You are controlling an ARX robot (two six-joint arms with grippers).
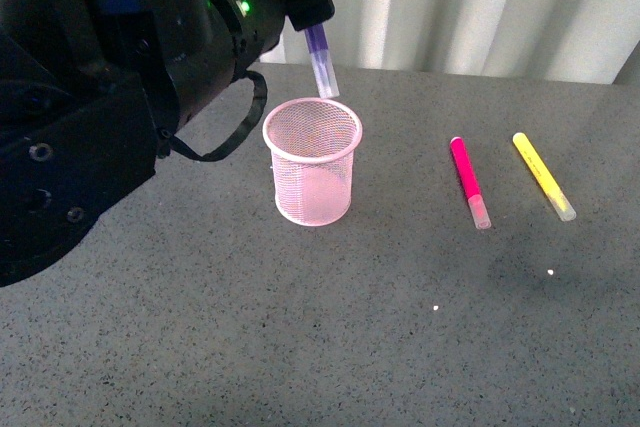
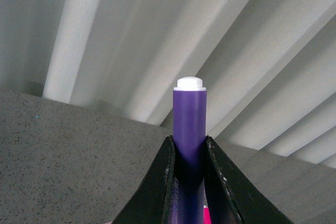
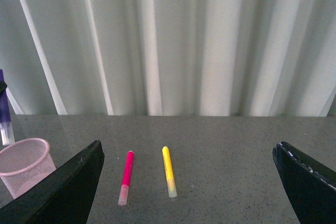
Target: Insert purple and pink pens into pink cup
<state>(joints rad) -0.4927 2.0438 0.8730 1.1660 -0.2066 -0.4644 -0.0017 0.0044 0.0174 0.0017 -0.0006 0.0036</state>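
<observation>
One empty light pink wire-mesh cup [image 1: 312, 197] has bare table [image 1: 300, 327] around. The left claw [image 2: 189, 145] squeezes a dark purple pen [image 1: 320, 59] above its back rim; the right claw [image 3: 189, 145] is open.

Left arm [image 1: 100, 97] crowds left of pink cup [image 1: 312, 187]; cup mouth open; bare table [image 1: 400, 327] between cup, pink pen [image 1: 468, 179].

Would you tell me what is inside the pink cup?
No pen shows inside the pink cup; the purple pen, in the left gripper, hangs above its far rim. Its own mesh partly veils its floor.
</observation>
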